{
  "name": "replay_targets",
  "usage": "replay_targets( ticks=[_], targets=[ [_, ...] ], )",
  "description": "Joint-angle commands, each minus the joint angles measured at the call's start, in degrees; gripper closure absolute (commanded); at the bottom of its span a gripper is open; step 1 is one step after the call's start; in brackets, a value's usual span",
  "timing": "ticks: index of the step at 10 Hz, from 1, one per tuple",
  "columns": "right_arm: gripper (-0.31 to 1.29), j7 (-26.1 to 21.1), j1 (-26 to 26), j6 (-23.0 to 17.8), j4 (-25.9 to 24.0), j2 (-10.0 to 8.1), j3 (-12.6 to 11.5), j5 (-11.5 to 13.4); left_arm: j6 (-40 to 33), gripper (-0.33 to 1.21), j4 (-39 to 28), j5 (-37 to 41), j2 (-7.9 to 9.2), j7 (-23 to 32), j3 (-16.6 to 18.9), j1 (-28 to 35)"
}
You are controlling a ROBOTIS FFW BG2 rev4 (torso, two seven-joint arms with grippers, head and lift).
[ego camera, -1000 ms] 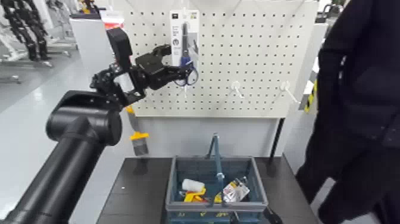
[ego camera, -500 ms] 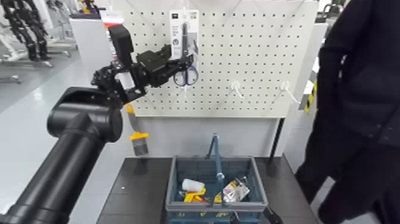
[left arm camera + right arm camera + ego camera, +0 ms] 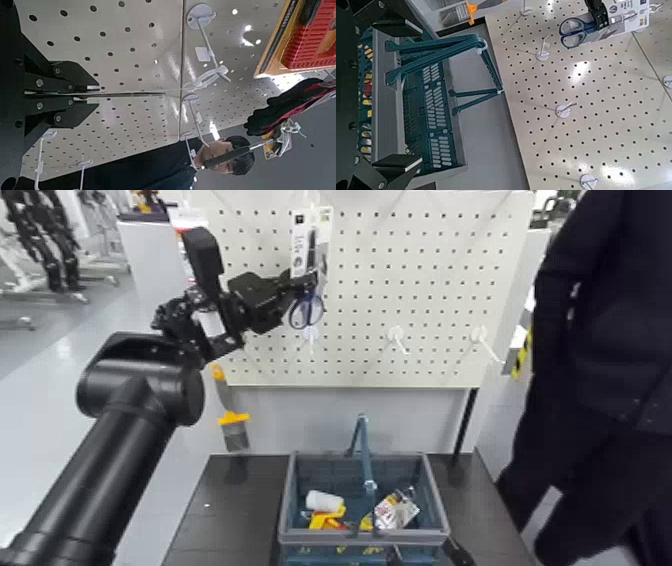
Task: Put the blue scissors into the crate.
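Scissors card (image 3: 303,255) now pinched, tilted, L gripper (image 3: 300,283) shut

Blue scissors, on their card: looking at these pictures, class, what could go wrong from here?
The left gripper pinches the blue scissors and their thin card together, but they might twist or slip. The crate's upright handle could catch them on the way in. The right gripper, waiting at the near side of the crate, might get in the way.

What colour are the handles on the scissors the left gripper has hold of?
Blue; the handles show best in the right wrist view.
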Motion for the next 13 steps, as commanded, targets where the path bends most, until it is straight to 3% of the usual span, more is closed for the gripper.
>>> replay_targets(
  ticks=[1,4,9,13],
  targets=[
    [0.18,0.0,0.0,0.0,0.0,0.09,0.0,0.0,0.0,1.19,-0.3,0.0,0.03,0.0,0.2,0.0],
    [0.18,0.0,0.0,0.0,-0.1,0.0,0.0,0.0,0.0,1.19,-2.6,0.0,0.12,0.0,0.5,0.4],
    [0.18,0.0,0.1,0.0,-0.1,-0.09,0.1,0.0,2.1,1.19,-12.3,0.6,0.21,0.3,1.9,3.3],
    [0.18,0.0,0.1,0.0,-0.2,0.0,0.0,0.0,3.3,1.19,-14.2,2.8,0.3,0.5,1.0,4.7]
  ],
)
